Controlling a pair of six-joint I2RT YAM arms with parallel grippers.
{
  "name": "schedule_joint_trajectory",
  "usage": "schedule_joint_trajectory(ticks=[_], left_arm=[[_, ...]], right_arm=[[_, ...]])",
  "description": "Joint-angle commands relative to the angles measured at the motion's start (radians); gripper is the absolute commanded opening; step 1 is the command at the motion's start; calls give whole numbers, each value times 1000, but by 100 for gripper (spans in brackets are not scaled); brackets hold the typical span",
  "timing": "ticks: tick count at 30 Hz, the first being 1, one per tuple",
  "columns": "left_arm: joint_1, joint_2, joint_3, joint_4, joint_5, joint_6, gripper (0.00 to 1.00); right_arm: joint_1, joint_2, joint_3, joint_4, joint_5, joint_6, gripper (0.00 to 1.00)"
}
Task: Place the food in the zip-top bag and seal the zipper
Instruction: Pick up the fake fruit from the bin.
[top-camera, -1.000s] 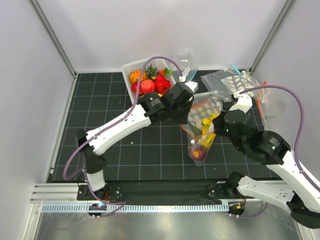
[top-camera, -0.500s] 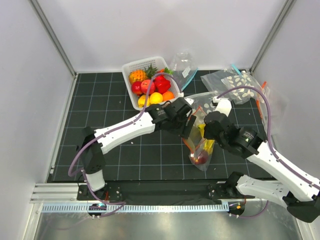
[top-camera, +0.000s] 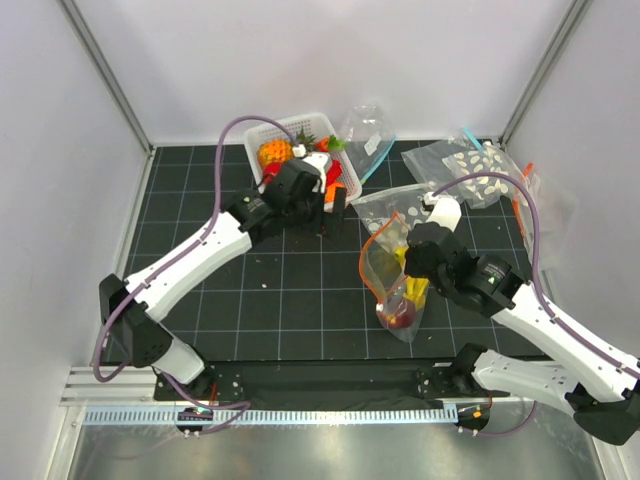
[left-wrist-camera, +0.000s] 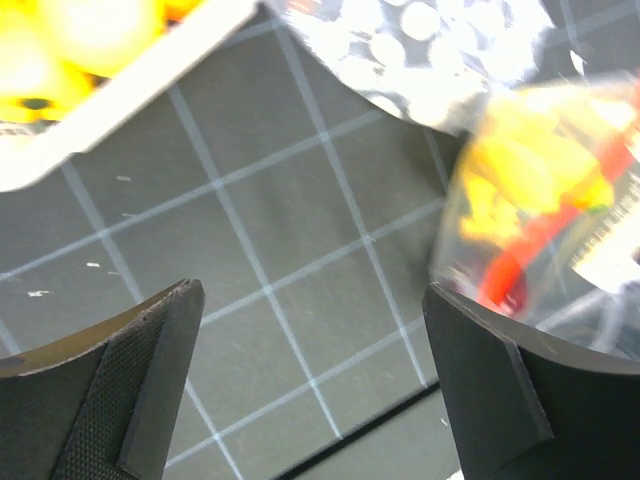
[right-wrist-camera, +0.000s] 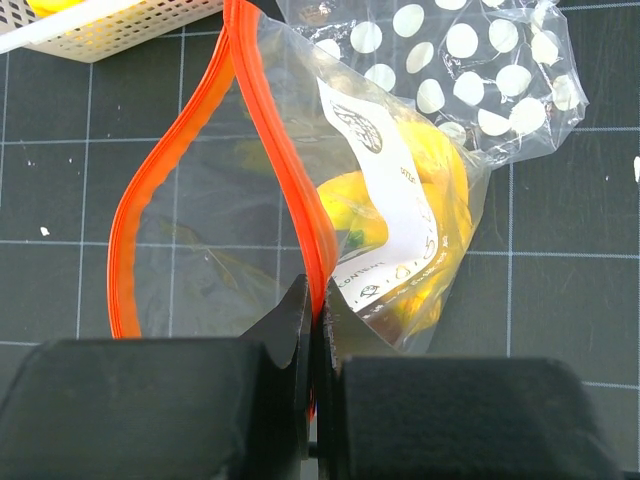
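The zip-top bag (top-camera: 392, 285) hangs from my right gripper (top-camera: 403, 260), which is shut on its zipper (right-wrist-camera: 268, 130). The orange-red strip gapes in an open loop (top-camera: 368, 262). Inside the bag lie a yellow banana bunch (top-camera: 413, 277) and a dark maroon fruit (top-camera: 400, 316); the bananas (right-wrist-camera: 432, 190) show behind the white label (right-wrist-camera: 385, 205). My left gripper (top-camera: 330, 216) hangs open and holds nothing beside the basket, left of the bag. In the left wrist view its fingers (left-wrist-camera: 140, 380) stand wide apart over the mat, with the bag (left-wrist-camera: 545, 200) at the right.
A white basket (top-camera: 262, 130) with more toy fruit (top-camera: 276, 152) stands at the back, partly hidden by the left arm. Clear bags dotted with white discs (top-camera: 470, 165) lie at the back right. A bag with a blue strip (top-camera: 368, 135) sits to the right of the basket.
My left gripper opened, let go of the bag's rim and pulled back left toward the basket. The bag now hangs from the right gripper alone, its mouth gaping.
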Motion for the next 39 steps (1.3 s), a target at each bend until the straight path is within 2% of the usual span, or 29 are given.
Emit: schedule_joint_trajectory(ticks=[1, 9, 16, 26, 39], left_arm=[[83, -33, -38, 70, 46, 35, 97], [214, 47, 2, 123, -136, 74, 100], [267, 157, 45, 256, -159, 178, 100], [338, 382, 209, 307, -108, 174, 100], [381, 524, 311, 353, -46, 146, 100]], right_arm=[[-1, -12, 11, 40, 15, -11, 1], [-4, -15, 23, 47, -3, -18, 1], [-4, -16, 23, 46, -9, -24, 1], [-4, -10, 19, 64, -20, -32, 1], [-5, -1, 5, 87, -41, -40, 1]])
